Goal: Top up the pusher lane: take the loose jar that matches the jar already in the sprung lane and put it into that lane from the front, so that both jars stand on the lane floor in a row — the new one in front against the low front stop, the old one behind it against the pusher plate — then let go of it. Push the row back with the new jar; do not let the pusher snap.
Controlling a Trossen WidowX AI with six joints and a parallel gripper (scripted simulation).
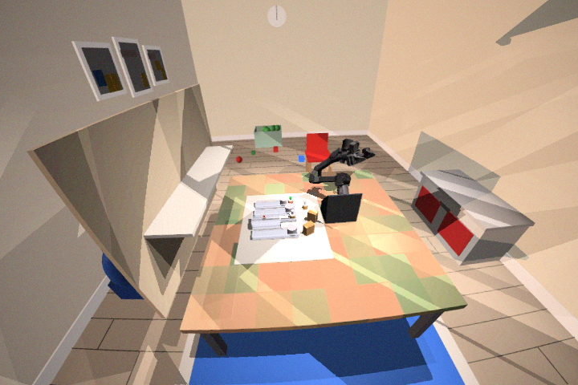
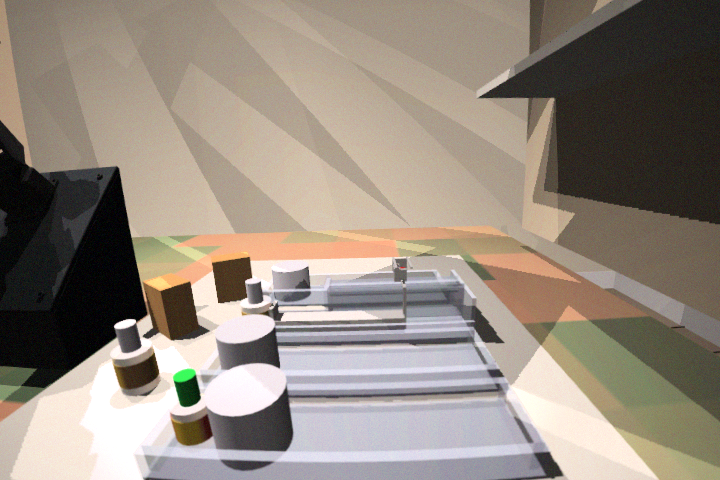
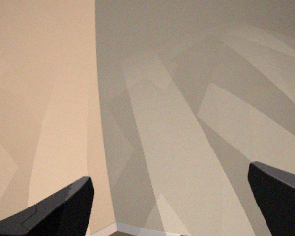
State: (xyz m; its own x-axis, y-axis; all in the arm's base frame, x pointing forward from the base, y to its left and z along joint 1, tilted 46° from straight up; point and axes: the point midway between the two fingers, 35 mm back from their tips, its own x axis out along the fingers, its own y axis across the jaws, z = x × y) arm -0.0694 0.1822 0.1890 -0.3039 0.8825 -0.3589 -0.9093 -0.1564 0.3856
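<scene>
My gripper [image 1: 367,154] [image 3: 173,180] is open and empty, raised high above and behind the table, away from the lanes. A loose jar [image 2: 134,367] [image 1: 304,205] with a grey cap and brown band stands upright in front of the lanes. Another grey-capped jar [image 2: 256,303] stands at the front of the sprung lane; its lower part is hidden. A green-capped jar [image 2: 190,410] [image 1: 291,200] stands by the nearest lane's front end in the exterior view; whether it is inside is unclear. The pusher plate cannot be made out clearly.
Grey cylinders [image 2: 248,404] [image 2: 247,342] [image 2: 290,278] stand at the fronts of other lanes. Two brown blocks [image 2: 171,308] [image 2: 232,278] stand before the lanes. The black arm base [image 1: 342,208] is beside the white mat [image 1: 290,252]. A white shelf [image 1: 176,213] is at the left.
</scene>
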